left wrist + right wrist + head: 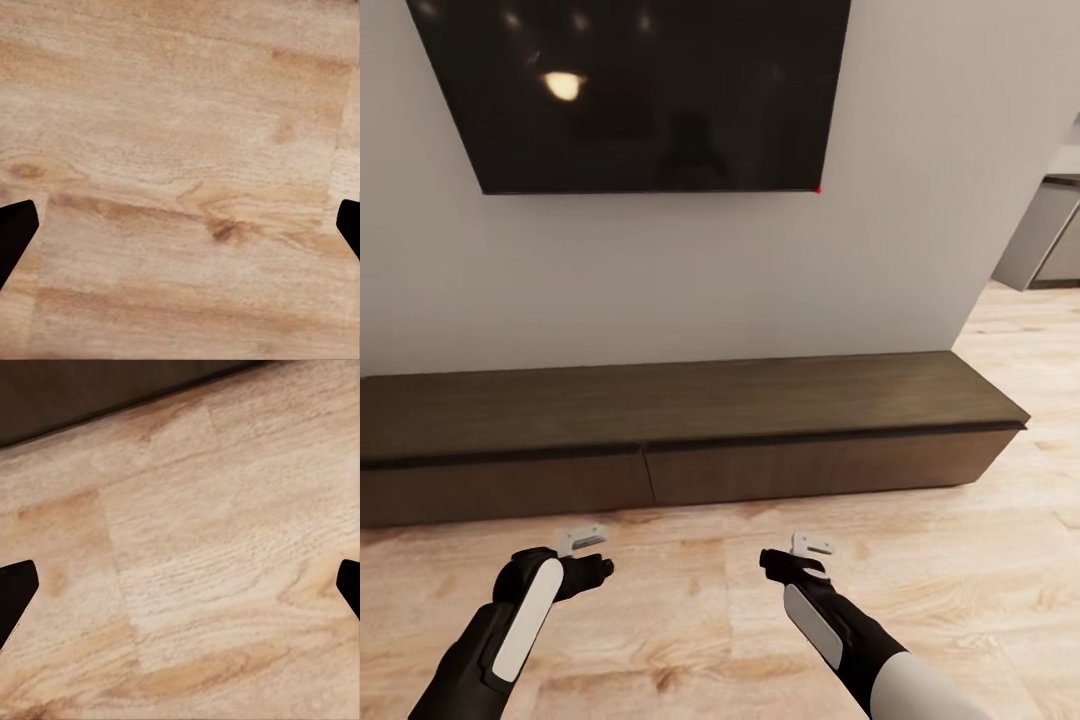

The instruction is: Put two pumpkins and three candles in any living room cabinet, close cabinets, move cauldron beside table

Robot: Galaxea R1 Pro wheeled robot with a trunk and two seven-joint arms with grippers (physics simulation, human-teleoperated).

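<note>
Facing the long dark brown cabinet [690, 440] against the white wall, both drawer fronts sitting flush and closed, under a black screen [635, 90]. Hovering low over the pale wood floor [700, 610] just in front of it: left gripper [592, 555] and right gripper [792, 556], each spread wide and holding nothing, dark fingertips [15, 232] showing at opposite edges of both wrist views.

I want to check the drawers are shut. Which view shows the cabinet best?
The head view: the whole cabinet runs along the wall, its two visible drawer fronts flush and closed. The right wrist view catches a dark strip of its base beyond the floor. The left wrist view faces wooden floor.
</note>
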